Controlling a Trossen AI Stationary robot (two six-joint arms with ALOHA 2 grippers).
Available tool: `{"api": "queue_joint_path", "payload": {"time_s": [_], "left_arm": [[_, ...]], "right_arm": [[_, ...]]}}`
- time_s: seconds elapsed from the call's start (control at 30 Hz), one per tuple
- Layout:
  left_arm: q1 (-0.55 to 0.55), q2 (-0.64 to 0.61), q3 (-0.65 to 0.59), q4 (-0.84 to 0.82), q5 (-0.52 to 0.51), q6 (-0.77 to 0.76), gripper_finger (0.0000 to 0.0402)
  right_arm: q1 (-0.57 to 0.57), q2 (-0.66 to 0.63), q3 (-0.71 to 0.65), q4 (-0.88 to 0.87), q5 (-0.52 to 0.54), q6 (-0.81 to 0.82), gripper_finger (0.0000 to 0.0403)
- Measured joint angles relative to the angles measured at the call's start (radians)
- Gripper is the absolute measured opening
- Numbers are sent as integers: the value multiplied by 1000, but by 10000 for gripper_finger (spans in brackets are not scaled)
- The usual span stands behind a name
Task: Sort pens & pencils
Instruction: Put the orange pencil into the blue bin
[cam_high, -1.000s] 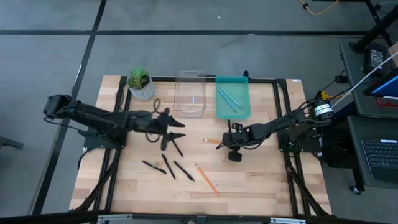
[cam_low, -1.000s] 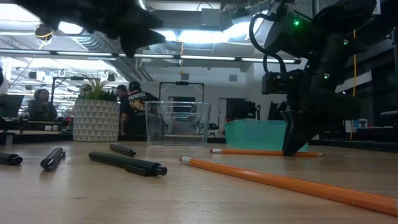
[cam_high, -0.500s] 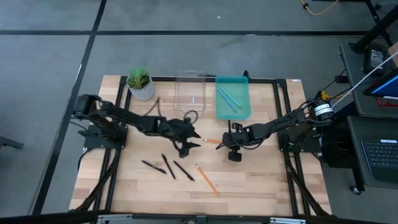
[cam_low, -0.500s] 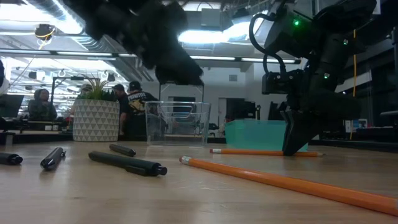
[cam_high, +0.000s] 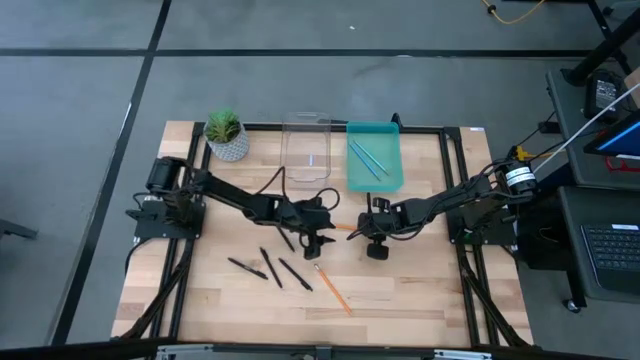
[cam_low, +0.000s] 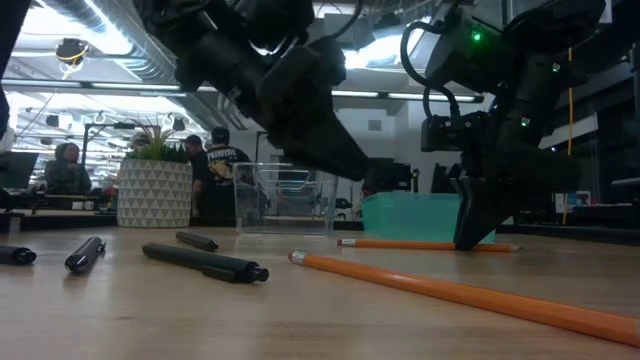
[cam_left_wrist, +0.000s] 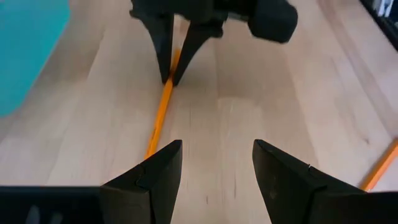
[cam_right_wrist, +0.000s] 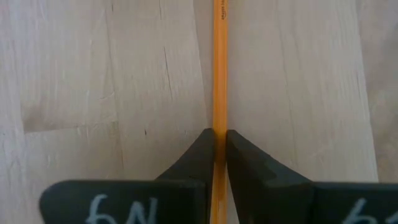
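So far two blue pencils (cam_high: 366, 157) lie in the teal tray (cam_high: 391, 170), upper centre. Right end effector (cam_high: 353, 229) pinches an orange pencil (cam_right_wrist: 219, 74) on the desk (cam_high: 420, 290); left end effector (cam_high: 322, 243) is half open and empty, four pens (cam_high: 270, 268) unsorted.

orange pencil (cam_right_wrist: 219, 74), teal tray (cam_high: 390, 172), black pens (cam_high: 268, 268)

the left arm stretches from its base across the table's middle, its left gripper (cam_high: 322, 243) hanging low with fingers half open, facing the right gripper (cam_high: 362, 231), whose fingertips (cam_right_wrist: 216, 144) are pinched together down at the tabletop, arm reaching inward.
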Motion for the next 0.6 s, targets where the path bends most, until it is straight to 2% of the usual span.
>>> {"api": "queue_joint_path", "payload": {"time_s": [0.6], "left_arm": [[-3, 14, 5, -46, -26, 0, 190]], "right_arm": [[0, 0, 0, -1, 0, 22, 41]]}}
